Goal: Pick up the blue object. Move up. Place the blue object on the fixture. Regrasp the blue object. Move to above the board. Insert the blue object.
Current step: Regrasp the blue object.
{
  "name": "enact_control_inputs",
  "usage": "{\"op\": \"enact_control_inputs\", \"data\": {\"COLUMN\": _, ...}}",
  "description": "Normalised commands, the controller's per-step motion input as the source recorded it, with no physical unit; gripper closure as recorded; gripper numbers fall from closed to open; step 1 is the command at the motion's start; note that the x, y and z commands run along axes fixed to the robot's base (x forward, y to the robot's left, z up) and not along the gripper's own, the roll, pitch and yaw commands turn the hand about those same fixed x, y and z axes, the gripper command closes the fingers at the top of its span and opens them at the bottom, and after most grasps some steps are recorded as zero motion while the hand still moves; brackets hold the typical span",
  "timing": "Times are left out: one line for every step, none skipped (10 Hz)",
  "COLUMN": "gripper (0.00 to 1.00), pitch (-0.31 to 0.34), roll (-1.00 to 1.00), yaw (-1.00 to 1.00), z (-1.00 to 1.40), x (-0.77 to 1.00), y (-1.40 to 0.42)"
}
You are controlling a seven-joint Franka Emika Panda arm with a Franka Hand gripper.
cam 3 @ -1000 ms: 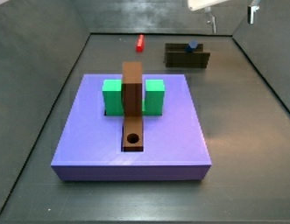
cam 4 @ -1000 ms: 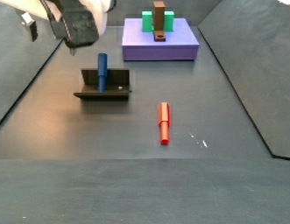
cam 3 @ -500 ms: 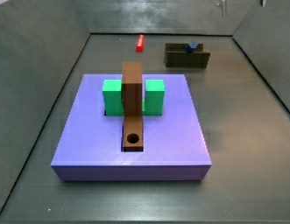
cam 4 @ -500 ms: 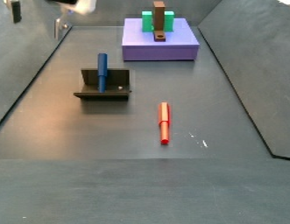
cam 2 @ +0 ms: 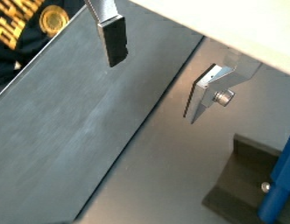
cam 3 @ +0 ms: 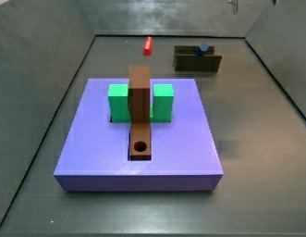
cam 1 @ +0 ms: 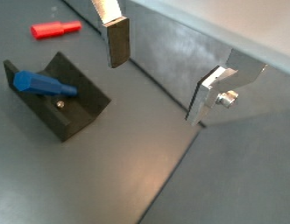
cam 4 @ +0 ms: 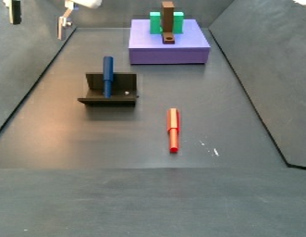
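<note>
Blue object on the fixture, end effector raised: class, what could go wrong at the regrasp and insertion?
1. The blue object leans against the fixture wall; a clumsy approach may tip it.
2. The end effector, open and empty, sits high and off to the side, so it must realign.
3. The hole in the brown bar looks narrow; a tilted grasp could jam on the board.

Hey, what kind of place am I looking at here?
Probably a real robot test bench: a dark walled floor, a lavender board, a fixture holding a blue peg, and the open claw raised near the wall.
</note>
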Motion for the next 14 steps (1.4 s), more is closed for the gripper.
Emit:
{"op": "enact_control_inputs", "data": {"gripper": 0.0, "pitch": 0.154, "roll": 1.0, "yaw": 0.49, "z": 0.0, "x": 0.07, "y": 0.0}}
{"op": "enact_control_inputs", "data": {"gripper": 0.0, "pitch": 0.129, "roll": 1.0, "yaw": 0.56, "z": -0.03, "x": 0.0, "y": 0.0}}
{"op": "enact_control_inputs", "data": {"gripper": 0.0, "pitch": 0.0, "roll": 1.0, "yaw": 0.48, "z": -0.11, "x": -0.01, "y": -0.07}}
{"op": "enact_control_inputs", "data": {"gripper": 0.0, "pitch": 0.0, "roll": 1.0, "yaw": 0.45, "z": -0.17, "x": -0.09, "y": -0.17}}
{"op": "enact_control_inputs", "data": {"gripper": 0.0, "pitch": -0.1, "roll": 0.76, "yaw": 0.35, "z": -0.44, "x": -0.16, "y": -0.48}}
{"op": "enact_control_inputs", "data": {"gripper": 0.0, "pitch": -0.029, "roll": 0.55, "yaw": 0.24, "z": -0.35, "x": -0.19, "y": -0.54}}
{"op": "enact_control_inputs", "data": {"gripper": 0.0, "pitch": -0.097, "roll": 0.45, "yaw": 0.21, "z": -0.35, "x": -0.36, "y": -0.46}}
{"op": "enact_control_inputs", "data": {"gripper": 0.0, "pitch": -0.08, "roll": 0.39, "yaw": 0.25, "z": -0.35, "x": -0.33, "y": -0.43}}
{"op": "enact_control_inputs", "data": {"gripper": 0.0, "pitch": -0.009, "roll": 0.03, "yaw": 0.21, "z": -0.27, "x": -0.19, "y": -0.19}}
{"op": "enact_control_inputs", "data": {"gripper": 0.0, "pitch": 0.031, "roll": 0.0, "yaw": 0.0, "z": 0.0, "x": 0.01, "y": 0.0}}
{"op": "enact_control_inputs", "data": {"gripper": 0.0, "pitch": 0.0, "roll": 0.12, "yaw": 0.01, "z": -0.13, "x": 0.0, "y": 0.0}}
{"op": "enact_control_inputs", "data": {"gripper": 0.0, "pitch": -0.026, "roll": 0.17, "yaw": 0.12, "z": -0.37, "x": -0.17, "y": 0.0}}
{"op": "enact_control_inputs", "data": {"gripper": 0.0, "pitch": 0.0, "roll": 0.13, "yaw": 0.15, "z": -0.4, "x": -0.07, "y": 0.0}}
{"op": "enact_control_inputs", "data": {"gripper": 0.0, "pitch": 0.0, "roll": 0.16, "yaw": 0.12, "z": -0.29, "x": -0.02, "y": 0.0}}
